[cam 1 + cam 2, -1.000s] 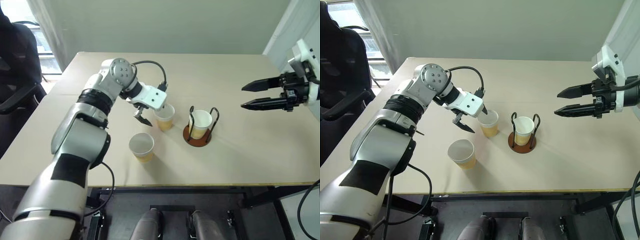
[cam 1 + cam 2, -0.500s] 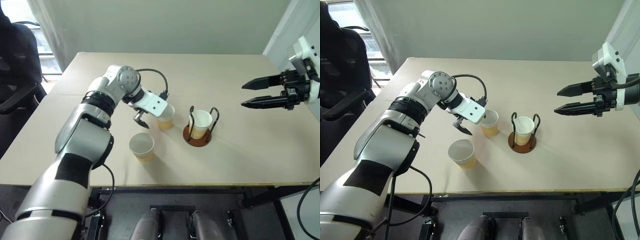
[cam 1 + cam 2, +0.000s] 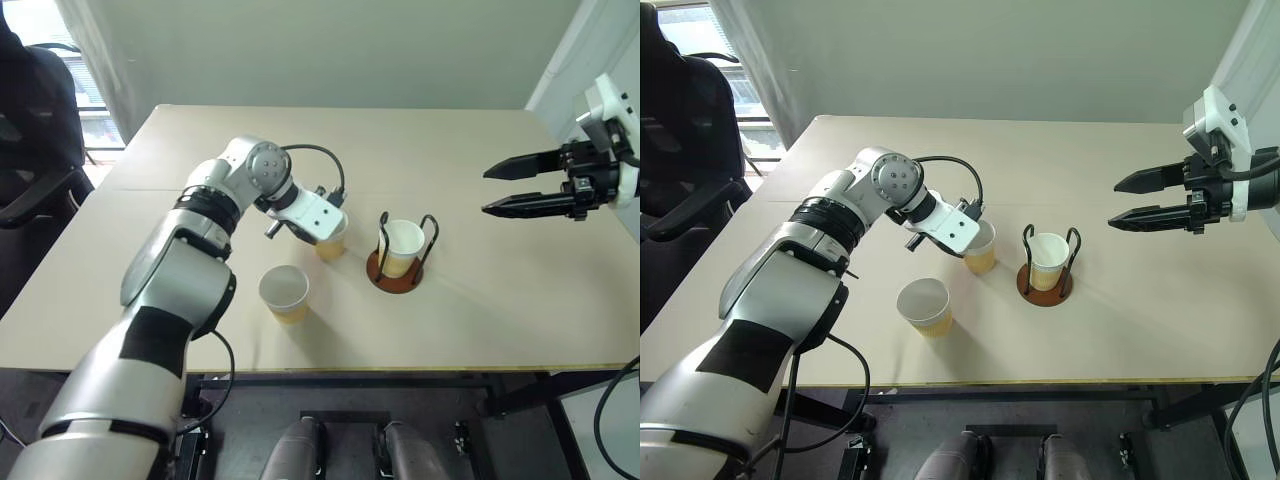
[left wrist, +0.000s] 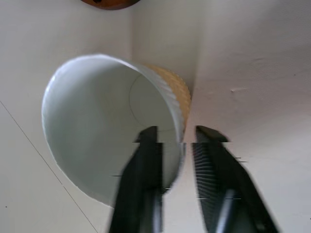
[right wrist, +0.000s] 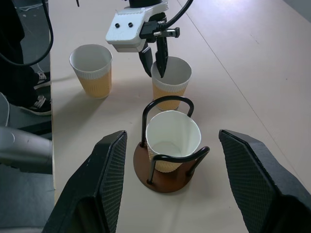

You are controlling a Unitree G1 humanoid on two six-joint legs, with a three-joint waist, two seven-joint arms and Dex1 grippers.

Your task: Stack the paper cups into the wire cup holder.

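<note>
Paper cups: 1 (image 3: 284, 293) stands loose on the desk (image 3: 500, 300), left of the wire cup holder (image 3: 396, 268); the left hand (image 5: 154, 62) pinches the rim of another (image 5: 170, 82) just beside the holder; a 3rd (image 5: 172, 141) sits inside it. Right hand (image 3: 500, 190) hovers open, well right.

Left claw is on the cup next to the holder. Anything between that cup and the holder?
No. The left claw pinches the cup by its rim, and only bare table separates it from the wire cup holder, which already has one cup inside.
</note>
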